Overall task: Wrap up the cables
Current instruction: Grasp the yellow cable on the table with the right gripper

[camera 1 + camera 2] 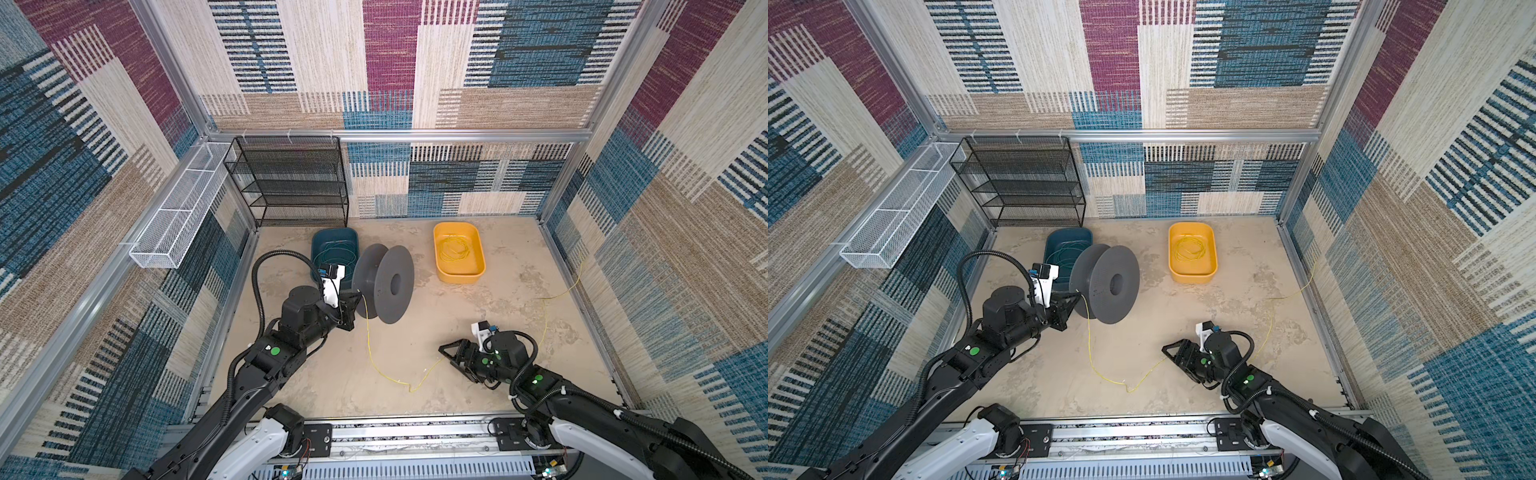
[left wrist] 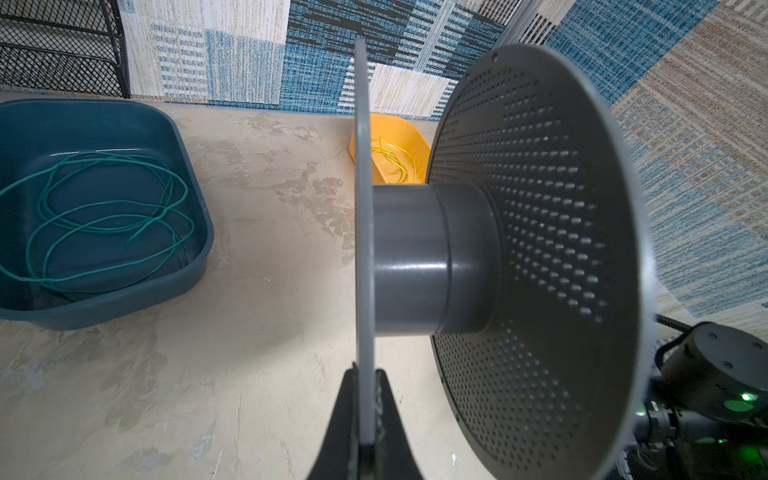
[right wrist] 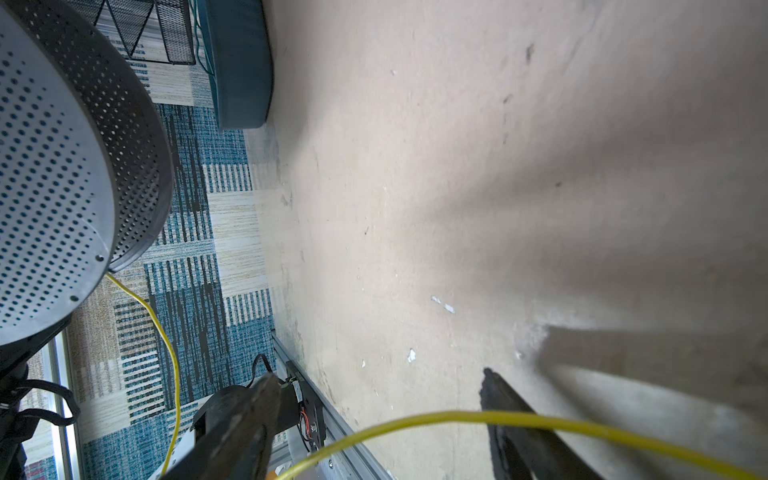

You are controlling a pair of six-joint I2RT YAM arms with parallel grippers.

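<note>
On the left wall hangs a white mesh basket, with a black wire rack standing at the far left corner, both apart from the work. Just in front of the rack a blue tub keeps a green cable coiled loosely inside. Beside that tub the left pincer is clamped tight on the thin rim of one flange of a grey spool, which is held up clear of the desk with its axle level, probably so the drum can be steadied or turned while line is fed on. Its hub looks bare in the left wrist view, so winding seems hardly begun. The yellow cable leaves the spool near that grip, drops to the desk, bends near the front edge and passes between the fingers of the right pincer, whose jaws stand wide and do not pinch it; this looks like guiding rather than holding. Beyond, the same line trails off toward the right wall. At the far right-centre a yellow tub holds more yellow loops. The desk is a mottled beige slab, boxed in by aluminium rails and walls of patchwork carpet in blue, tan and maroon.
</note>
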